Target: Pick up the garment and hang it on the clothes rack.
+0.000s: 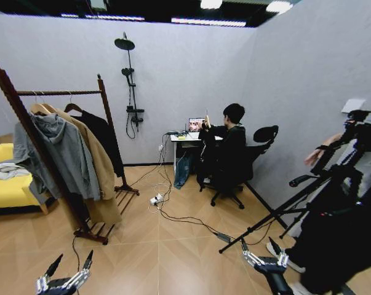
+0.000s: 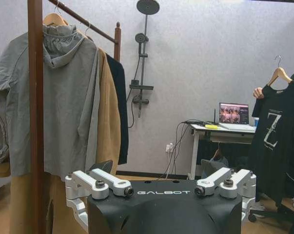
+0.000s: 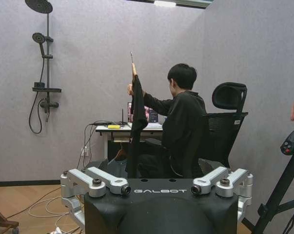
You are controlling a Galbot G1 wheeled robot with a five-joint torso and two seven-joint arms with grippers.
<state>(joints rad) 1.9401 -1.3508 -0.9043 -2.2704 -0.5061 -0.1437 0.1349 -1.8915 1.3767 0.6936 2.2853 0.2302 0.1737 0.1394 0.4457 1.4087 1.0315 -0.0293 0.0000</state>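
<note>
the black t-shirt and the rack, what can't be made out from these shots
- Garment: in the left wrist view the picture edge cuts off its far side; in the right wrist view it hangs edge-on, so the print is hidden; in the head view it is too small.
- Clothes rack: the grey hoodie and tan coat leave most of the rod in view, so free space is clear.
- Person's hand holding the hanger: grip too small to read.

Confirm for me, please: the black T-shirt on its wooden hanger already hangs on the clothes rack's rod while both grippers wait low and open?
Not quite. The black T-shirt is not on the clothes rack; a seated person by the desk holds it up by its hanger, as the left wrist view shows. The rest stands: left gripper and right gripper wait low and open.
</note>
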